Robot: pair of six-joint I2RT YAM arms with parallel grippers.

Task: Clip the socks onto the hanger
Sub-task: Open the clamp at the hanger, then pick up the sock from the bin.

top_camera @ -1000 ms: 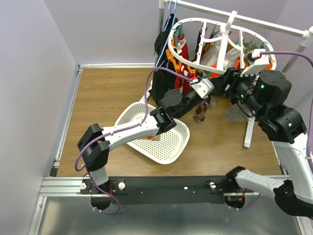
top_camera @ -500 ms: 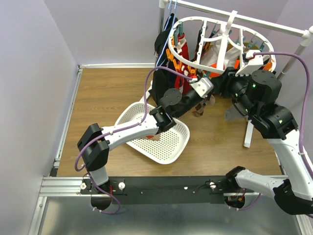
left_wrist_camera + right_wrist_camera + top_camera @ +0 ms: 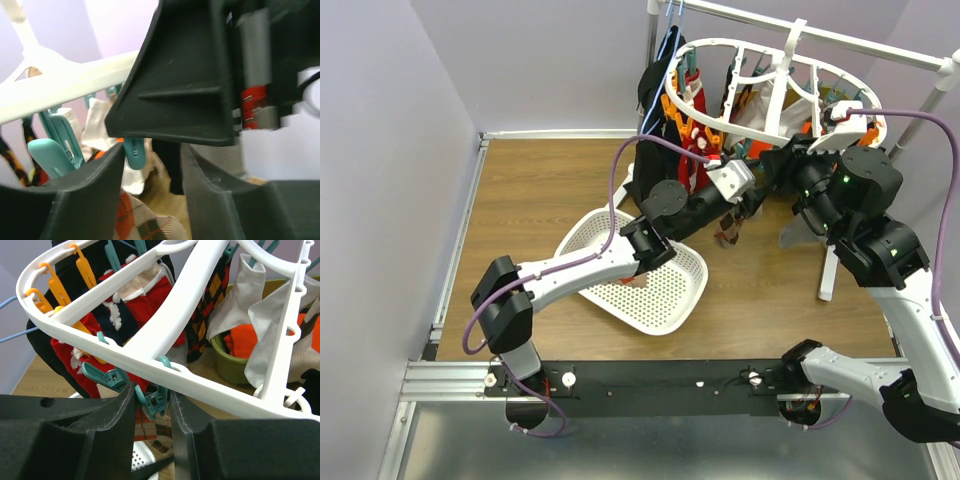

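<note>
Hanger (image 3: 165, 325) hangs off the rail (image 3: 820, 38) above the far right corner of the tabletop (image 3: 540, 200). Both arms reach up under its near rim.

Your right gripper (image 3: 153, 391): jaws narrow, pinched on a teal clip (image 3: 152, 402) dangling from the rim.

Your left gripper (image 3: 151, 147): jaws apart, argyle sock (image 3: 140, 225) showing in the gap just under a teal clip. They are opening, not pinching it.

Risks, as judged:
- Sock top is not visibly inside the clip mouth. If the right jaws ease off before it is, the clip bites air and the sock drops to the tabletop, perhaps missing the laundry basket (image 3: 670, 300).
- The clip is small and looks slick, so the right jaws could skid off it.
- The hanger hangs free. Any push on the rim would swing it and carry the clip off line.
- The grippers are crowded. What looks like the right one's body fills most of the left wrist view, so contact is likely if either shifts sideways.

Around:
- Red socks (image 3: 150, 307), orange clips (image 3: 82, 267) and more teal ones hang close by the working clip, toward the tabletop's left edge.
- Black garment (image 3: 648, 88) hangs at that same side of the hanger.
- The left arm's purple cable (image 3: 616, 185) loops near it, a snag risk.
- The laundry basket lies mid-tabletop, below the left arm.
</note>
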